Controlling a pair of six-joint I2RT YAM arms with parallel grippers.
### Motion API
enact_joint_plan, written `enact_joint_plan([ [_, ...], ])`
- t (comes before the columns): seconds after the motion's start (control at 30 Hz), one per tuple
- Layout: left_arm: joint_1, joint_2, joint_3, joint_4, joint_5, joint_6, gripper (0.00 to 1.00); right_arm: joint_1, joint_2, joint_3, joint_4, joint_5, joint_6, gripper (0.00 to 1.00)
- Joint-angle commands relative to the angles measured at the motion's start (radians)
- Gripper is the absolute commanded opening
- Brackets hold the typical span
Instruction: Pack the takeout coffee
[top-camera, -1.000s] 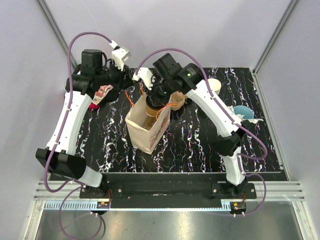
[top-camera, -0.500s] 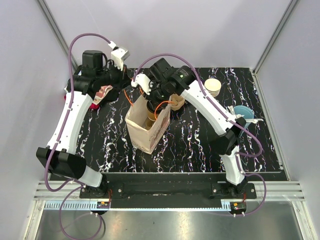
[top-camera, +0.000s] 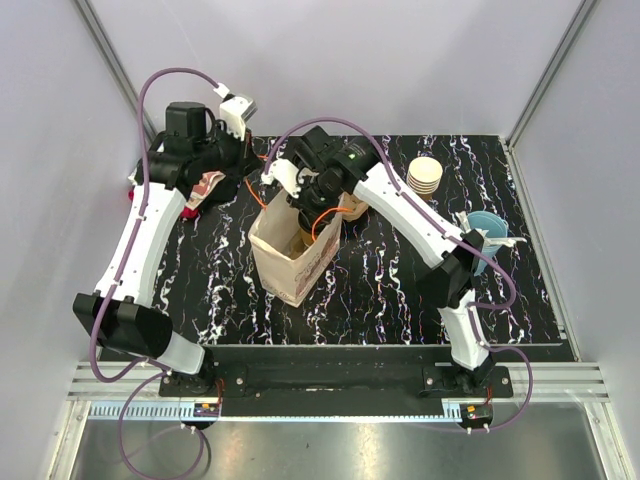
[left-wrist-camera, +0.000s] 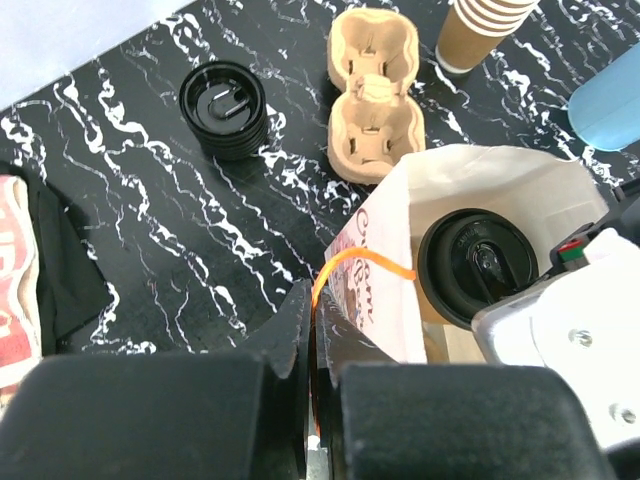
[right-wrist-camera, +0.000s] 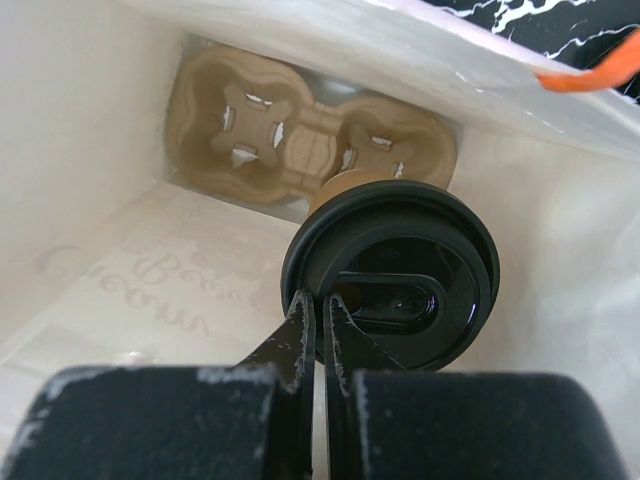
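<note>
The takeout coffee, a brown cup under a black lid, hangs inside the open white paper bag. My right gripper is shut on the near rim of its lid, and in the top view it reaches down into the bag's mouth. A cardboard cup carrier lies on the bag's floor just beyond the cup. My left gripper is shut on the bag's orange handle at the bag's far left corner. The lid also shows in the left wrist view, inside the bag.
A second cup carrier and a stack of black lids lie behind the bag. A stack of lidless paper cups and a light blue cup stand at the right. A red-and-white packet lies far left.
My right arm has moved down, lowering the coffee into the bag's mouth. The stack of paper cups is now uncovered. The left gripper has closed on the handle.
</note>
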Motion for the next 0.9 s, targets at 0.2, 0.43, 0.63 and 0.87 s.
enact_joint_plan([
  [0.2,0.014,-0.018,-0.019,0.064,-0.040,-0.019,0.00,0.009,0.003,-0.039,0.022,0.038,-0.025,0.00],
  [0.43,0.016,-0.024,-0.027,0.067,-0.044,-0.020,0.00,0.001,0.002,-0.065,0.065,0.055,-0.022,0.00],
  [0.63,0.017,-0.030,-0.034,0.073,-0.037,-0.022,0.00,-0.005,-0.007,-0.096,0.111,0.060,-0.017,0.00],
  [0.87,0.019,-0.033,-0.034,0.073,-0.035,-0.025,0.00,-0.007,0.002,-0.096,0.114,0.048,-0.017,0.00],
])
